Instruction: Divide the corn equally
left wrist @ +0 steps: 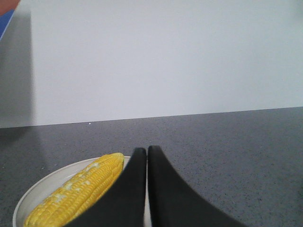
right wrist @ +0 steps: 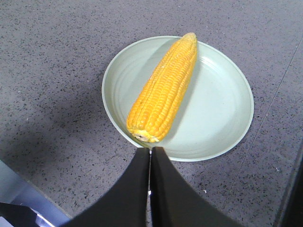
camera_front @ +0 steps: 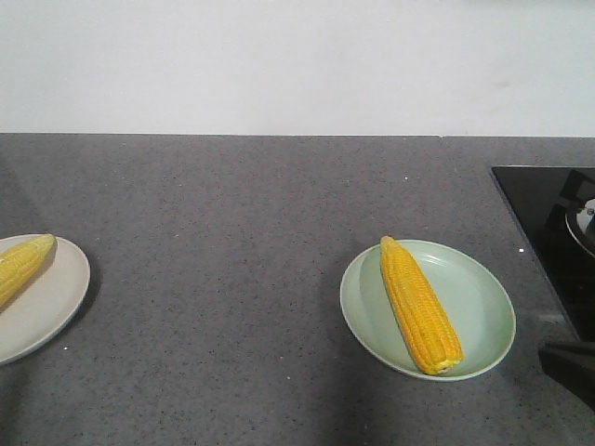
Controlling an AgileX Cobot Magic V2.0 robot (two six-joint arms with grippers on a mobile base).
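With both fingers [right wrist: 150,156] pressed together, corn [right wrist: 164,89] just beyond, seemingly untouched.

A dark grey speckled stone-like countertop [camera_front: 242,279] carries everything, running back to a plain white wall [camera_front: 297,65]; a pale green round plate [right wrist: 222,113] lies flat on it just ahead of the right claw's tips [right wrist: 150,152], whose two black fingers are pressed together over the plate's near rim; a cream-white round plate [left wrist: 52,182] lies on the same surface just ahead and left of the left claw's tips [left wrist: 146,151], likewise closed; a black glossy cooktop panel [camera_front: 548,223] sits flush at the counter's right edge.
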